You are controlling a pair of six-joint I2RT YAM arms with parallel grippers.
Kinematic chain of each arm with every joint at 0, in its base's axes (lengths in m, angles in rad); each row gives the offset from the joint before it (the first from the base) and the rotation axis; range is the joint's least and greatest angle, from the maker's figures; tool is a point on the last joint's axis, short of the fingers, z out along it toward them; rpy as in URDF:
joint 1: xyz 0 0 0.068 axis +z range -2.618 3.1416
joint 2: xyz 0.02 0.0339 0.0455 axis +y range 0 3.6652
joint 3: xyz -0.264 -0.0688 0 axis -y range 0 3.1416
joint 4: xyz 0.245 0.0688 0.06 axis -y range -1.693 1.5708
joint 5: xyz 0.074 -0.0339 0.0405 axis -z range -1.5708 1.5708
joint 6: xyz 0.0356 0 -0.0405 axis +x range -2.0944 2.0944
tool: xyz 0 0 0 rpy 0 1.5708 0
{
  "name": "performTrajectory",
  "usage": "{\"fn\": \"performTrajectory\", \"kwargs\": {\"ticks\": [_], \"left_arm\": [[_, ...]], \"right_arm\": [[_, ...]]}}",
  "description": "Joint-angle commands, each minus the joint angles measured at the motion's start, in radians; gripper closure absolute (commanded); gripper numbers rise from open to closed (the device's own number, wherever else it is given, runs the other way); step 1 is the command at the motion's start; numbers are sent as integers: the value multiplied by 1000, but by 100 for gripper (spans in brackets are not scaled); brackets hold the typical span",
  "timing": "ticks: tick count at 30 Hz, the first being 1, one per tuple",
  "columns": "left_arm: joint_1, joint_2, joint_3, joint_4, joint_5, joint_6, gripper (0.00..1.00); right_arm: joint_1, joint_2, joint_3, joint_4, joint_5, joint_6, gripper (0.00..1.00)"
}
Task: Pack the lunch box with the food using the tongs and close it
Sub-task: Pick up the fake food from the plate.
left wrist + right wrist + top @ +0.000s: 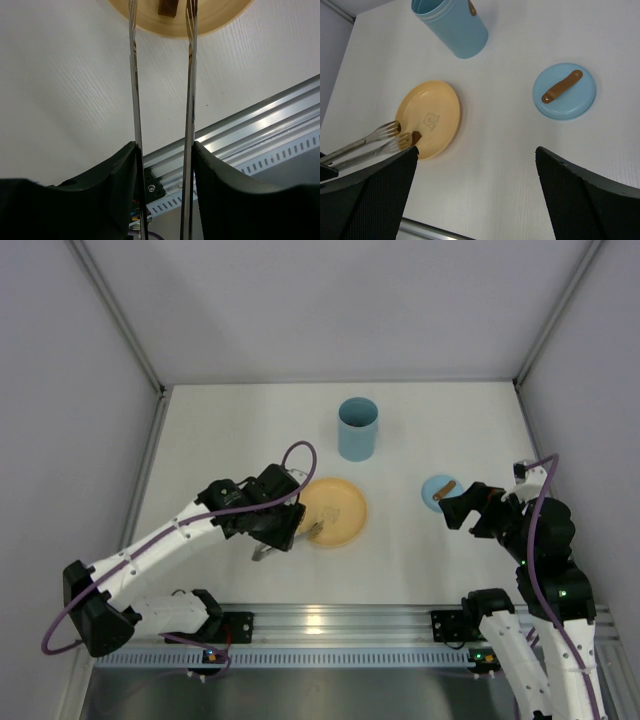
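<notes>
My left gripper (283, 527) is shut on the tongs (190, 100), one silver arm against each finger. The tong tips (387, 137) reach over the near-left rim of the yellow plate (432, 107). One dark brown piece of food (168, 7) lies on the plate between the two tips, which stand apart. The light-blue lunch box (358, 428) stands upright and uncovered behind the plate. What is inside it is hidden. My right gripper (476, 150) hangs open and empty over the table near the lid.
The flat light-blue lid (438, 491) with its brown tab (562, 86) lies on the table right of the plate. An aluminium rail (340, 622) runs along the near edge. Grey walls close in the table at the left, right and back.
</notes>
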Motion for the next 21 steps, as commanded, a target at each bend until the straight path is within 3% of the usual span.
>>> {"fn": "performTrajectory", "kwargs": {"ticks": [1,18,21], "left_arm": [[-11,-8,-10,53,11,-1,48],[-28,72,-25,119,-6,-12,49],[-28,80,-24,119,-4,-9,53]], "right_arm": [[-14,-4,15,18,-5,2,1],[-14,-11,8,10,5,-6,1],[-14,-13,10,7,6,-4,1]]}}
